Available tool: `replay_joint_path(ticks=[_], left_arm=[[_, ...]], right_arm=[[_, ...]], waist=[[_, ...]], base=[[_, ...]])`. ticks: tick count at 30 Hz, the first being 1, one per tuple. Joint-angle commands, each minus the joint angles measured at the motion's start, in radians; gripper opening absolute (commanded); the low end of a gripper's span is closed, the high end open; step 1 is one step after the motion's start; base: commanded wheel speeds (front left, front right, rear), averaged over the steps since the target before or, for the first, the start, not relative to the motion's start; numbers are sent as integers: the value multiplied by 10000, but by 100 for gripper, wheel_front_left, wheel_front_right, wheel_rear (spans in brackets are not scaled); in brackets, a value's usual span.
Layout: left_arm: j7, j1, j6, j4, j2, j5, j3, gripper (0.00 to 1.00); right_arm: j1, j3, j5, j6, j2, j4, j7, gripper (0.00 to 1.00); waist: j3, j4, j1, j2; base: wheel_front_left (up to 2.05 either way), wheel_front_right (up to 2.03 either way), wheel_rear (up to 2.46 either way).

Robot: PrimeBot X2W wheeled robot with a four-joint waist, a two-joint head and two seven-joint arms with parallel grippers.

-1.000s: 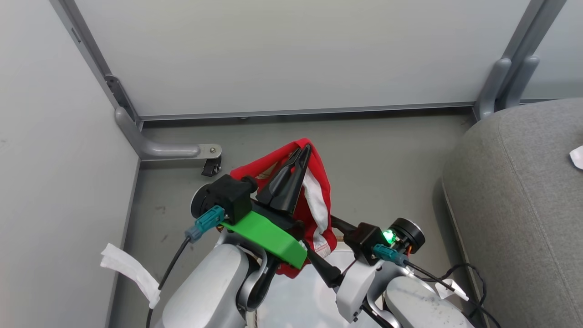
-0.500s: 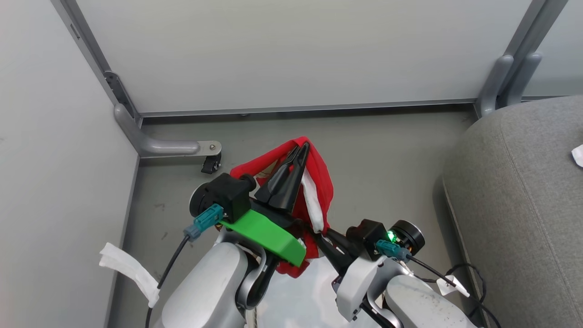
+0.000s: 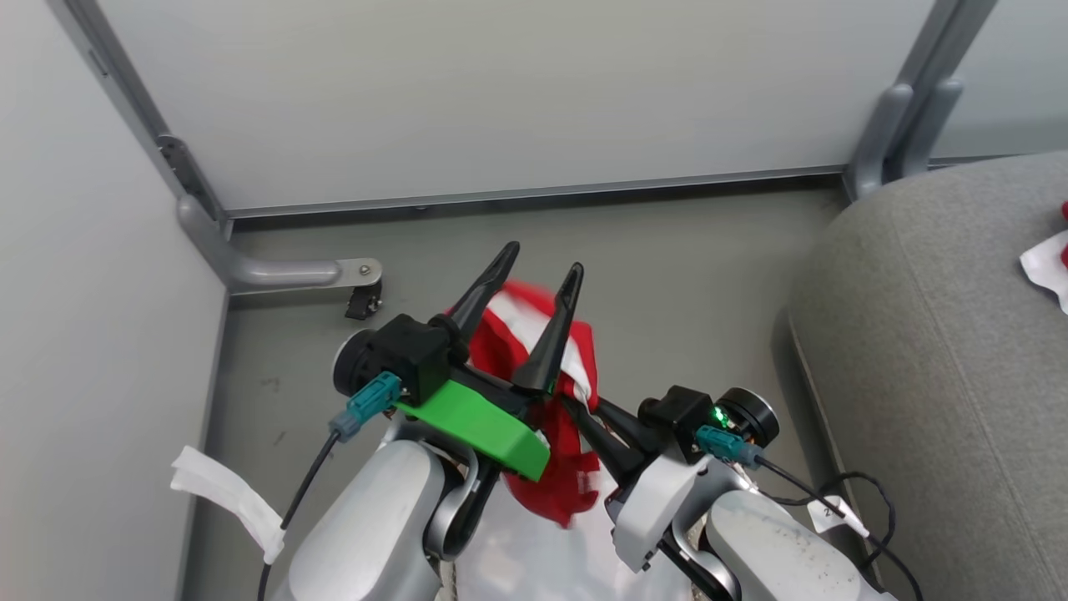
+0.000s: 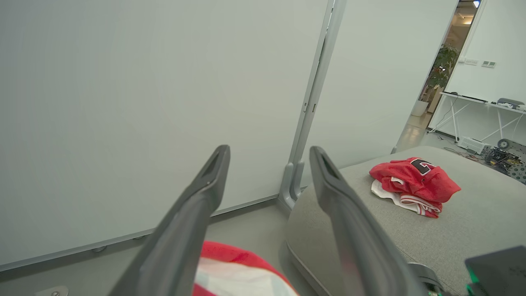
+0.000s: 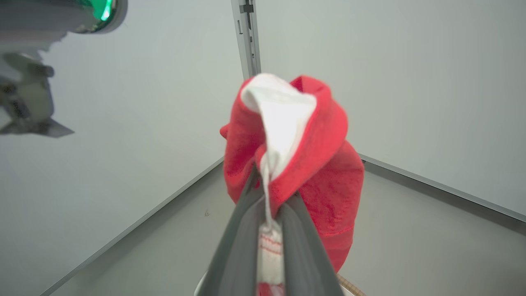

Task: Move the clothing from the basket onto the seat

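A red piece of clothing (image 3: 501,355) with a white panel hangs in the air between my two arms. My right gripper (image 3: 571,402) is shut on its white-striped edge, and in the right wrist view the clothing (image 5: 320,164) bunches over the fingertips of that gripper (image 5: 273,193). Above the cloth my left gripper (image 3: 541,260) stands open, its fingers apart and holding nothing; the left wrist view has this gripper (image 4: 269,151) with the clothing (image 4: 234,267) below it. The white-lined basket (image 3: 501,563) lies under my forearms. To the right is the grey seat (image 3: 934,351), with more red clothing (image 4: 413,181) on it.
Pale partition walls close the left and far sides. A grey metal foot (image 3: 284,271) with a small caster (image 3: 360,302) stands on the floor at the far left. Cables (image 3: 859,501) trail beside the seat's base.
My right gripper shut on the garment's lower edge, then my left gripper opened and let the cloth go, so the garment sagged. The head camera has shifted slightly.
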Motion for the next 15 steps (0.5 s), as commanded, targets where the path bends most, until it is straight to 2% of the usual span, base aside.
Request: replay_joint_path(ticks=[1,7,15], left_arm=[[-8,54,-30,13,53,138,140,100],[-8,292,-30,90,236,607,370,100],[-8,582,-30,30,591,981,656,100]], right_arm=[[35,-65,39,-11,-37,-150,-19,0],[146,-176,125,-11,-35,-553,-21,0],[463,-622,304,-11,-27,-1393,-19,0]], waist=[[101,-400,0,0],[316,-1653,0,0],[728,-3762,0,0]], base=[[0,0,0],[0,0,0],[0,0,0]])
